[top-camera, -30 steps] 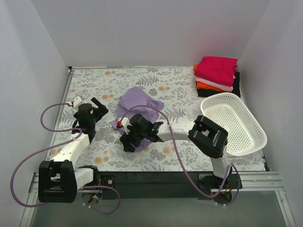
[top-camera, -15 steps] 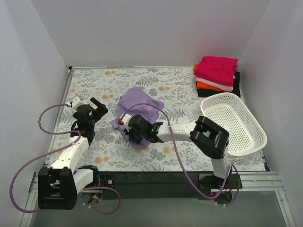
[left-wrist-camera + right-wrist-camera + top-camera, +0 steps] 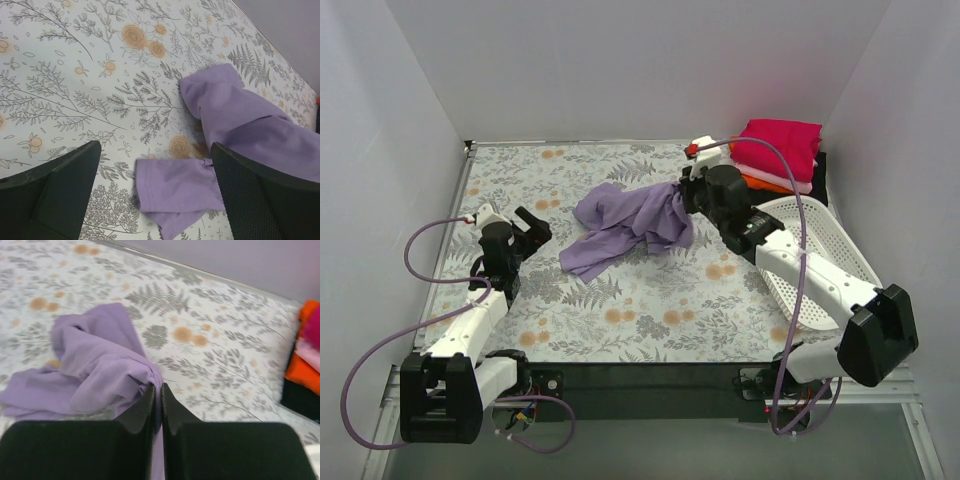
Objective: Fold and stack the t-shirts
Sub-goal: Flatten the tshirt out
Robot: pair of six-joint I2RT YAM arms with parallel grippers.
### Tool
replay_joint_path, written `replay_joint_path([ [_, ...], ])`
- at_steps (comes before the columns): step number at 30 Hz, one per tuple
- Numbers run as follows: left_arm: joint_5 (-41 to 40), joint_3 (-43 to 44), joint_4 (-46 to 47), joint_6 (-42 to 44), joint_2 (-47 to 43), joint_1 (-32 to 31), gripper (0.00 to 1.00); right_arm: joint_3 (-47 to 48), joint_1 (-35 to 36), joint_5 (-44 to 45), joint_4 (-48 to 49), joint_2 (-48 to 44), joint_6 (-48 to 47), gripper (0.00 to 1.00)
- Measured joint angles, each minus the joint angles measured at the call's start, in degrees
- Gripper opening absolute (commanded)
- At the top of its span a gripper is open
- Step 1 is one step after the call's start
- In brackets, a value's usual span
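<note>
A lavender t-shirt [image 3: 625,222] lies crumpled mid-table, stretched out toward the right. My right gripper [image 3: 682,196] is shut on its right edge, and the wrist view shows cloth pinched between the closed fingertips [image 3: 156,388] with the lavender t-shirt [image 3: 95,365] trailing off to the left. My left gripper [image 3: 527,227] stands open at the table's left, apart from the shirt. In its wrist view a lavender sleeve [image 3: 176,185] lies on the table between the wide fingers of the left gripper [image 3: 157,192]. Folded t-shirts [image 3: 778,152] in magenta, pale pink, orange and black are stacked at the back right.
A white lattice basket [image 3: 820,265] sits at the right edge, under the right arm's forearm. The folded stack [image 3: 306,360] is close on the right of the right gripper. White walls enclose the floral table [image 3: 640,310] on three sides.
The right gripper shut on the shirt's near-left part, then swung up and right toward the stack, dragging the shirt's edge with it. The left arm barely moved.
</note>
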Motion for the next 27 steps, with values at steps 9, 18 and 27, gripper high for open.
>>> replay_joint_path([
  [9,6.88,0.04,2.51,1.73,3.85,-0.85,0.81,-0.26,-7.28,1.57,-3.39,11.82,-0.07,0.61],
  [18,9.97,3.23,1.51,3.04,17.81,-3.32,0.72,-5.14,-5.79,-6.27,-0.66,-0.11,0.42,0.65],
  [27,5.57,7.50,-0.48,4.35,25.24,-8.68,0.63,-8.74,-5.86,-7.28,0.31,-2.60,0.90,0.65],
])
